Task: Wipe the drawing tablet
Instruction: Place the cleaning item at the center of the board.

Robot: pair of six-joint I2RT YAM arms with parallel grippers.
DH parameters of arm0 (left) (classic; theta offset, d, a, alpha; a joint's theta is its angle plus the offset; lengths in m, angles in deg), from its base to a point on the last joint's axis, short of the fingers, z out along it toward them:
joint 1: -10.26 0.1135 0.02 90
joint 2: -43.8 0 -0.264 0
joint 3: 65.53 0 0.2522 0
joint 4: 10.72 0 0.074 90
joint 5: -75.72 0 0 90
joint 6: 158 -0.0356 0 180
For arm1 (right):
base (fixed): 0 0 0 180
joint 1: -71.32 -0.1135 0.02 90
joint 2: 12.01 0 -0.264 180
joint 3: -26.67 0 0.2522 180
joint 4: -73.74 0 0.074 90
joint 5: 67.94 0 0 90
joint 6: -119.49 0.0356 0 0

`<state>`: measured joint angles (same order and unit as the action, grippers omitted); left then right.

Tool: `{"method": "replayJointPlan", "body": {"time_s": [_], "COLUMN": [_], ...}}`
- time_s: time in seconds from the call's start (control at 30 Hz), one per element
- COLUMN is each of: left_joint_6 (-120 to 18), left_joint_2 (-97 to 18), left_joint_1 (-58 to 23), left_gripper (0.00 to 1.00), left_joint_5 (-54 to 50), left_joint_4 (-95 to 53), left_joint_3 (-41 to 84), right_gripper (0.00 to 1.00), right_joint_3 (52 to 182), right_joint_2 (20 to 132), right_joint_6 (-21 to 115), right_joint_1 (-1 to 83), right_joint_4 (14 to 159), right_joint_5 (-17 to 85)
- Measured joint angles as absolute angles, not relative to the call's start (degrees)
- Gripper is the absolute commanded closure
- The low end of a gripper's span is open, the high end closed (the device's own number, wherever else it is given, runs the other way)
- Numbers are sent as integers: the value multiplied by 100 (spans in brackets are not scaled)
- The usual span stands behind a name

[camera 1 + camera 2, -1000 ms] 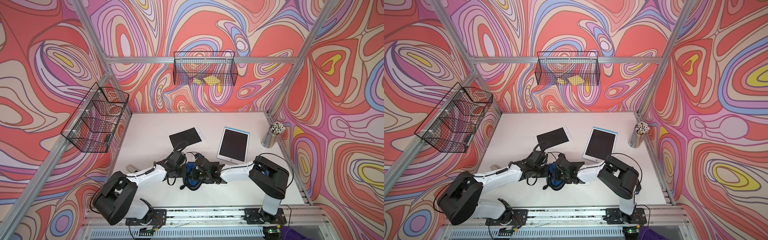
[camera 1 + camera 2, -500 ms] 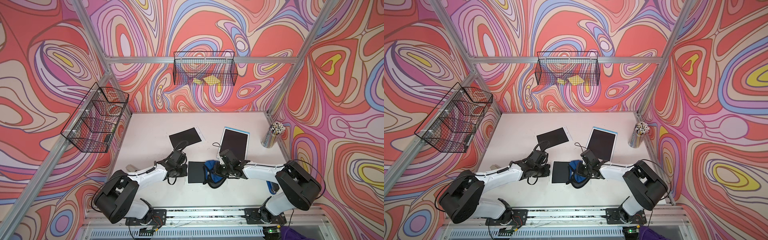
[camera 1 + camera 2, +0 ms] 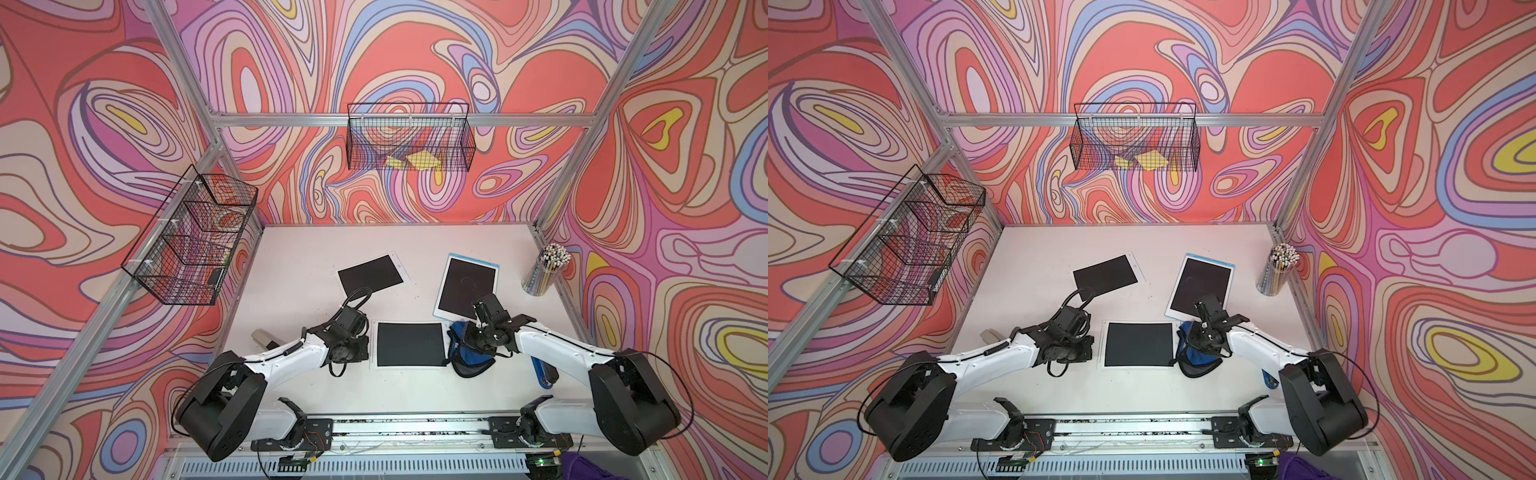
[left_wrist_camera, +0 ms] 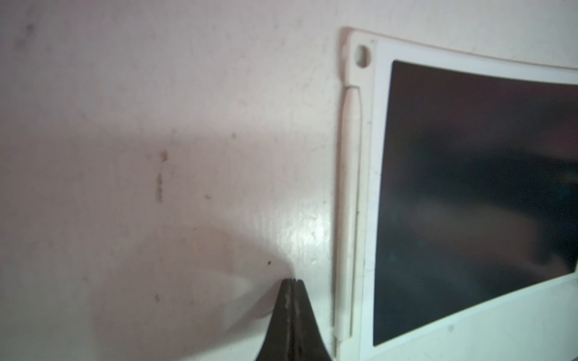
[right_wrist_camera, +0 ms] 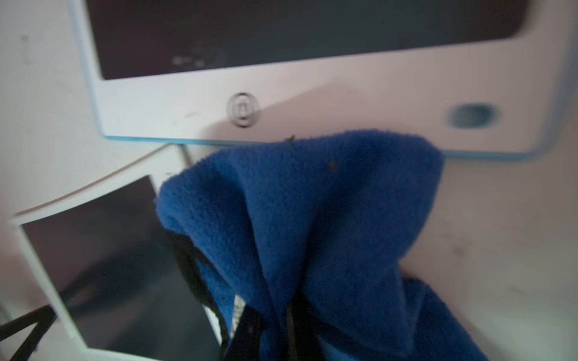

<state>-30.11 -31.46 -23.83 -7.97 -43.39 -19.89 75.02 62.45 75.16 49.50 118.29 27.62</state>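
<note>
A white-framed drawing tablet with a dark screen lies flat at the table's front middle. My left gripper is shut and empty, with its tips on the table just beside the tablet's left edge, where a white stylus is clipped. My right gripper is shut on a blue cloth. The cloth hangs bunched just off the tablet's right edge, touching the table.
A blue-rimmed tablet with faint marks lies right behind the cloth. A third dark tablet lies at the back left. A pencil cup stands at the right edge. Wire baskets hang on the walls.
My right gripper has carried the blue cloth rightwards off the tablet's screen, to just past its right edge. The left gripper has stayed at the left edge.
</note>
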Motion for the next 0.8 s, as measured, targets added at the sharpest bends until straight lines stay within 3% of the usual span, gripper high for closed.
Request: {"method": "replayJointPlan", "body": {"time_s": [0.37,0.47,0.53,0.6,0.67,0.73,0.8], "left_joint_6": [-3133,-3177,-3190,-3197,-3203,-3241,-3282], "left_joint_2": [-2678,-2643,-2643,-2659,-2764,-2906,-2997], "left_joint_1": [-2225,-2129,-2013,-1893,-1821,-1812,-1814], "left_gripper": [76,70,67,65,61,46,39], "left_joint_5": [-823,-662,-448,-205,-26,86,173], "left_joint_4": [-4908,-4901,-4827,-4726,-4656,-4626,-4610], "left_joint_3": [-1941,-1871,-1862,-1855,-1781,-1654,-1490], "right_gripper": [98,86,65,50,48,46,46], "right_joint_3": [7530,7543,7546,7552,7609,7690,7751], "right_joint_2": [6124,6102,6048,5971,5925,5880,5786], "right_joint_6": [7781,7776,7748,7656,7553,7440,7302], "right_joint_1": [4998,5000,5003,5005,5005,5005,5005], "right_joint_4": [12659,12708,12732,12749,12804,12810,12802], "right_joint_5": [2008,1938,1893,1849,1827,1829,1844]}}
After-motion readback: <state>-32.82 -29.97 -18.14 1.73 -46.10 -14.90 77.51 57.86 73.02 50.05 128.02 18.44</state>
